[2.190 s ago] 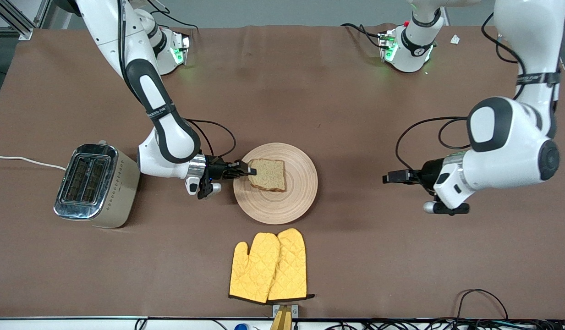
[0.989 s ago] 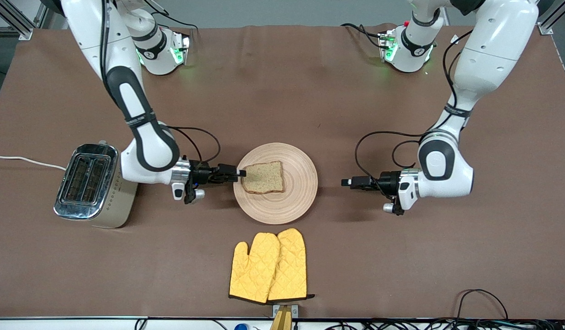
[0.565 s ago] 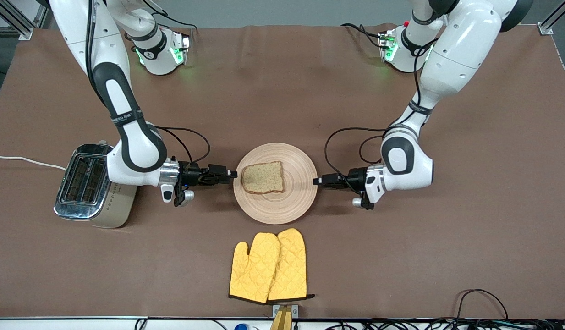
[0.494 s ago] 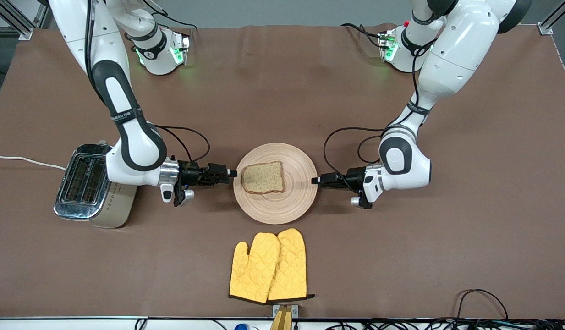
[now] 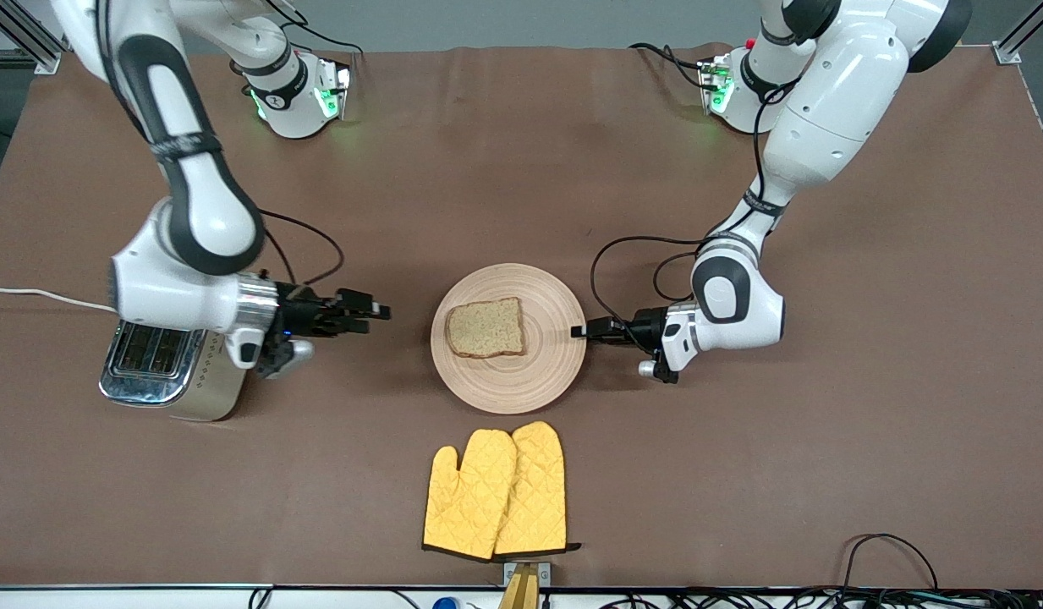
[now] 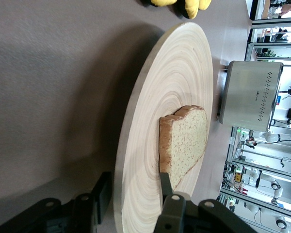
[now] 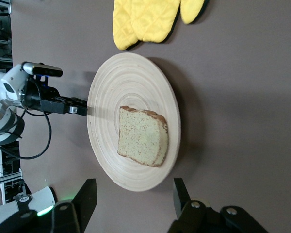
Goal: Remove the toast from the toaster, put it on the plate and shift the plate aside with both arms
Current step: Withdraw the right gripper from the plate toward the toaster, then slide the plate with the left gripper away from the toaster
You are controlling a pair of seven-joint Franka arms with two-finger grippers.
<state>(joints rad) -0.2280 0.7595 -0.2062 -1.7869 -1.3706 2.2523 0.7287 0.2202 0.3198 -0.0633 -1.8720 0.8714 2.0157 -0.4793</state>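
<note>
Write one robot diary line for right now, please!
toast: flat on plate | left tool: open, astride plate rim | right tool: open, over table, apart from plate

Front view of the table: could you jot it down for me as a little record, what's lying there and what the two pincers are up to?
toast: lies flat on the plate
plate: on the brown table, between the two arms
left pincer: open, fingers straddling the plate's rim
right pincer: open, empty, over the table between toaster and plate
toaster: at the right arm's end
oven mitts: yellow pair, nearer the camera than the plate
</note>
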